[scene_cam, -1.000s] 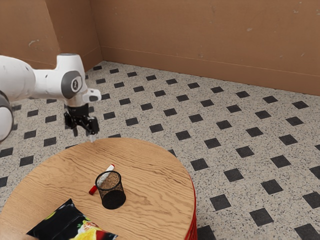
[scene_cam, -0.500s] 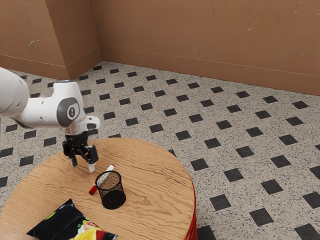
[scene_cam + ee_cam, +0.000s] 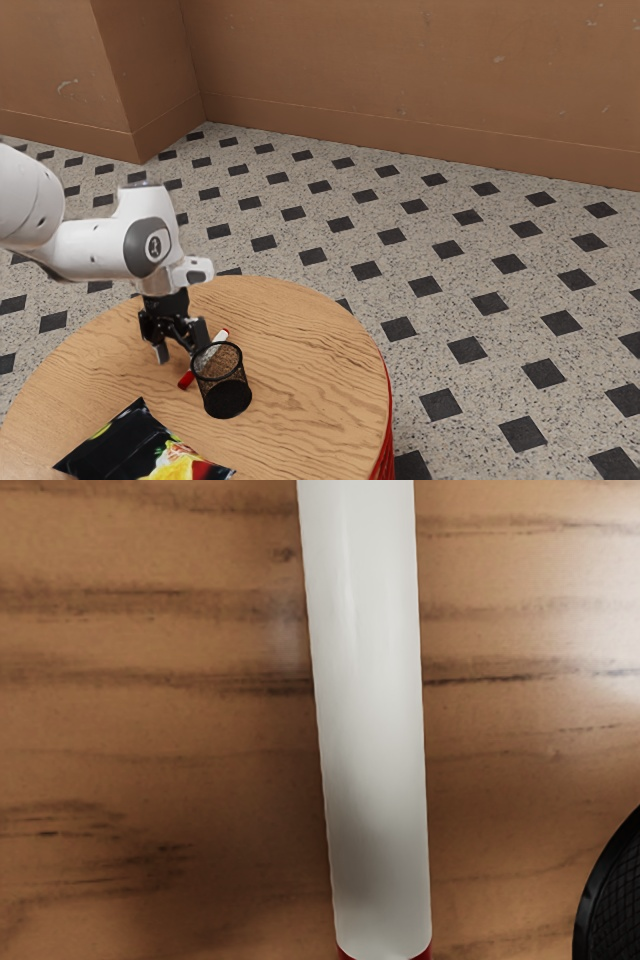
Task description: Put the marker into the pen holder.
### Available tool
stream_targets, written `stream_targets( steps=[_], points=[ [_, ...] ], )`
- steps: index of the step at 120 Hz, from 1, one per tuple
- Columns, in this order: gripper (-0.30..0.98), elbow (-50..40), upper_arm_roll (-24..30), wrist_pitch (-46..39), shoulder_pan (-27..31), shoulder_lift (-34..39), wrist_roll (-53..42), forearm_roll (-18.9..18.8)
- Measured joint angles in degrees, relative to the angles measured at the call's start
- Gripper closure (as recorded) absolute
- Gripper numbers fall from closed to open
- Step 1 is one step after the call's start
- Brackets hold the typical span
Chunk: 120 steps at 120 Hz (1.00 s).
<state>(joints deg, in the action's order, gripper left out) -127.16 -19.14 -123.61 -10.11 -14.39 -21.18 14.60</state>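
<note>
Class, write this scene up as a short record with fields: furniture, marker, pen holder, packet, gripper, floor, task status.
Furniture: round wooden table
Marker: white with red ends, lying on the table beside the pen holder
Pen holder: black mesh, upright
Packet: black with colorful print, lying on the table
Gripper: open, low beside the marker; gripper not holding it
Floor: speckled, dark squares
Task status: marker outside the holder
</note>
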Motion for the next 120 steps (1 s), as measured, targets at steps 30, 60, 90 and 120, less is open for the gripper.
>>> stream_targets(
  steps=[30,60,90,120],
  points=[
    [0.09,-0.03,-0.01,-0.62,0.19,-0.37,-0.20,0.11],
    [0.23,-0.03,-0.01,-1.10,-0.05,-0.68,-0.11,-1.53],
    [0.29,-0.03,-0.01,-1.91,-0.17,-0.73,0.82,-6.39],
    [0.58,0.05,-0.02,-2.15,-0.22,-0.64,1.92,-9.18]
  ],
)
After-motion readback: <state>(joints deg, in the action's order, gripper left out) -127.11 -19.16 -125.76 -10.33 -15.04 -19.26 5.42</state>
